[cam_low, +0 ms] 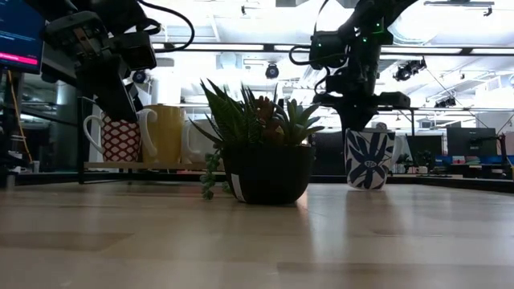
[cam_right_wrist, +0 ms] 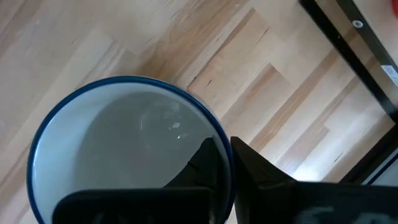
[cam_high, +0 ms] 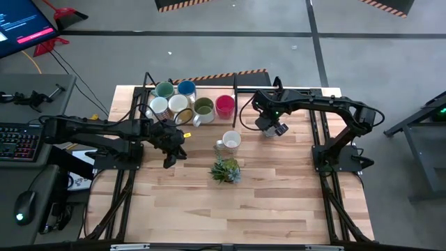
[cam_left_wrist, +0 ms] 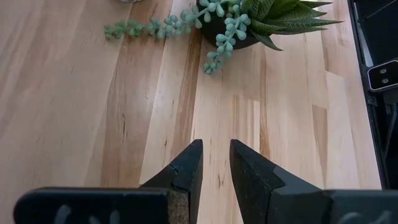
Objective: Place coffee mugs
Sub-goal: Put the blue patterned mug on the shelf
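Note:
Several coffee mugs, among them a teal, a blue, an olive and a red one, stand clustered at the table's far side. A white mug stands alone near the middle. My right gripper is shut on a white mug with a blue rim and blue leaf pattern, right of the lone mug. My left gripper hangs open and slanting down over bare wood, left of the plant, with nothing between its fingers. My right gripper pinches the patterned mug's blue rim, one finger inside the mug and one outside. The fingers come from above, pointing steeply down. The mug is upright with its base at the tabletop; whether it rests there I cannot tell.
A small spiky plant in a dark pot stands near the table's middle, between the two grippers. A black frame runs along the far side by the mug cluster. Bare wood lies toward the near edge.

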Robot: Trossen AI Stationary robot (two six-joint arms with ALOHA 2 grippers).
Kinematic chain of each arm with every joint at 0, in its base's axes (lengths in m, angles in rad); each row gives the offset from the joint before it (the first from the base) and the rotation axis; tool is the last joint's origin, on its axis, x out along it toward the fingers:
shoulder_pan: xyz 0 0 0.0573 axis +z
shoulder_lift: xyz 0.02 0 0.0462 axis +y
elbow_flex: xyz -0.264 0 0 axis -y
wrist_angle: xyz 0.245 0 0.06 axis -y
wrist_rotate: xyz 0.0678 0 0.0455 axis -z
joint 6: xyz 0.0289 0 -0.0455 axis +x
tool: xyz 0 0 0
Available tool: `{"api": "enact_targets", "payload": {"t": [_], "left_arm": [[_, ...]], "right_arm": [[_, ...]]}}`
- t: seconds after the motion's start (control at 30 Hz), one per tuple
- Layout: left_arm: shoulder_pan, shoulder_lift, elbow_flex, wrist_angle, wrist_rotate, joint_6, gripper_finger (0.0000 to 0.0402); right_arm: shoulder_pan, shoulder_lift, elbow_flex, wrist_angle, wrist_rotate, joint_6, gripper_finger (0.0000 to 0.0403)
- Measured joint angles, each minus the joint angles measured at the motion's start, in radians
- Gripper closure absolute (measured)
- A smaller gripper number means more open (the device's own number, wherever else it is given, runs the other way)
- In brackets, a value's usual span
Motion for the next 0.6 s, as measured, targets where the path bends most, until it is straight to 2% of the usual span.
{"api": "enact_targets", "payload": {"t": [0.43,0.6], "left_arm": [[0.0,0.0,0.0,0.0,0.0,0.0,0.033],[0.0,0.0,0.0,0.0,0.0,-0.019,0.033]], "right_arm": [[0.0,0.0,0.0,0.001,-0.004,0.082,0.0384],[0.0,0.0,0.0,0.002,-0.004,0.054,0.0383]]}}
